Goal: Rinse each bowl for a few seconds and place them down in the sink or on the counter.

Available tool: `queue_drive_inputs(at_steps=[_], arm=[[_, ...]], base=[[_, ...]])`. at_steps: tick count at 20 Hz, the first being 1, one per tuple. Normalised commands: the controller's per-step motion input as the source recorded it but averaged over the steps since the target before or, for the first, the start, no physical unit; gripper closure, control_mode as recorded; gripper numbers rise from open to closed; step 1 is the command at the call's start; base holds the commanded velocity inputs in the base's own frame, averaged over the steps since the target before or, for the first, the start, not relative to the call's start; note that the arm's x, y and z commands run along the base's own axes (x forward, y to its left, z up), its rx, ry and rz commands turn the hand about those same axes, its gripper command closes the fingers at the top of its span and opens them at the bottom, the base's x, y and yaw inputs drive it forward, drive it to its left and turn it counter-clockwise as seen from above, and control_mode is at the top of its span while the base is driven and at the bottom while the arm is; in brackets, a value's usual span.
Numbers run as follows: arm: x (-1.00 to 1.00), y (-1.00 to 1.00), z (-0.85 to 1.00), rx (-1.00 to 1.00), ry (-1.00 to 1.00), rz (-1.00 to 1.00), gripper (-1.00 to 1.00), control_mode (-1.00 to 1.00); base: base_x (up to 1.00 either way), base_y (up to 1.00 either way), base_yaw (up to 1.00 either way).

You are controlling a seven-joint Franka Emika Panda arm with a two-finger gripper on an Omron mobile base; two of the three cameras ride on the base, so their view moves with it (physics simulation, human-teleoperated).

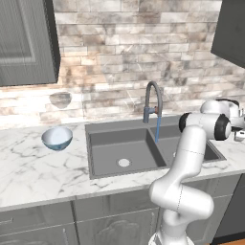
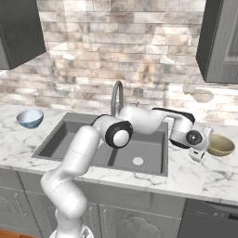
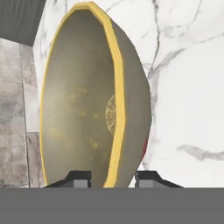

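The olive-tan bowl (image 2: pixel 221 145) sits on the white marble counter (image 2: pixel 204 176) to the right of the sink (image 2: pixel 60 139). My gripper (image 2: pixel 205 149) reaches it from the sink side. In the hand view the bowl (image 3: pixel 87 109) looms large and its yellow rim runs down between my fingertips. My gripper (image 3: pixel 113 178) straddles that rim with one finger inside and one outside. The jaws stand close to the wall, and a thin gap still shows on the inner side. The pale blue bowl (image 1: pixel 57 138) rests upright on the counter left of the sink, also visible as the blue bowl (image 2: pixel 30 118).
The tall arched faucet (image 1: pixel 153 98) stands behind the divider of the double-basin sink (image 1: pixel 110 143), and my arm stretches across the right basin. Dark wall cabinets (image 1: pixel 26 43) hang above both ends of the counter. A stone-tile wall (image 2: pixel 116 46) backs it.
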Motion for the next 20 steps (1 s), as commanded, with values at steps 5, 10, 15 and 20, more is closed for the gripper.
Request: queue_drive_inputs(at_steps=[5,10,15,20], arm=[[-0.05,0.0,0.0,0.0,0.0,0.0,1.0,-1.0],[-0.19,0.08,0.01,-0.01,-0.02,0.0,1.0,-1.0],[-0.35,0.15,0.08,-0.05,-0.14,0.03,1.0,-1.0],[-0.28,0.22,0.33,-0.02,-0.11,0.04,1.0,-1.0]], base=[[0.0,0.0,0.0],[0.0,0.0,0.0],[0.0,0.0,0.0],[0.0,0.0,0.0]])
